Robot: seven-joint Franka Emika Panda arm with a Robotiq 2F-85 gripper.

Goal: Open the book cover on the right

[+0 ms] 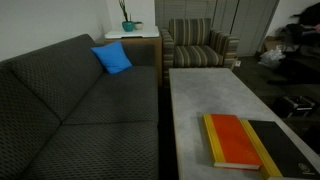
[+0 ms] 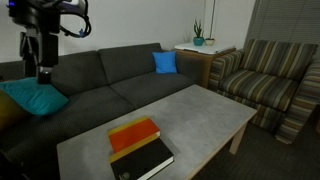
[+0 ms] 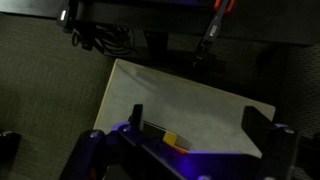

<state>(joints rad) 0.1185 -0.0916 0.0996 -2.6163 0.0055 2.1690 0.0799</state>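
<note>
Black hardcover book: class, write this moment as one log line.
black rectangular hardcover book: closed on grey table | gripper: open, high, clear of book

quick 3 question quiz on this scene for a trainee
1. True or false: the black book is closed.
2. Which book lies nearer the couch? A: orange book. B: black book.
3. Fill in: the end effector is ____, touching neither book.
Key: 1 true; 2 A; 3 open.
</note>
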